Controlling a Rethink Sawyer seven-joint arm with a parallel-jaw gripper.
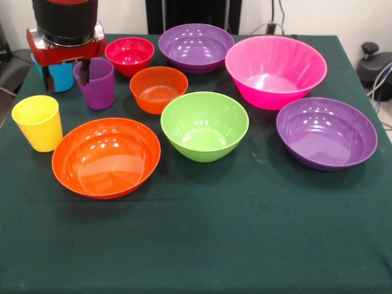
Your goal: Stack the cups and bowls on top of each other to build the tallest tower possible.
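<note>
My gripper [66, 84] hangs at the back left, open, fingers wide apart. One finger [84, 72] dips at the rim of the purple cup [98, 86]; the other [49, 82] stands in front of the blue cup [61, 76], which the gripper partly hides. The yellow cup [38, 122] stands alone at the left edge. All the bowls sit singly and upright on the cloth: small red [130, 55], small orange [158, 89], green [204, 125], wide orange [106, 157], pink [275, 70], and two purple bowls [196, 48] [326, 133]. No tower stands anywhere.
A dark green cloth covers the table [245, 233], with a wide bare stretch along the front. Dark equipment and cables [375, 64] sit beyond the table's right edge.
</note>
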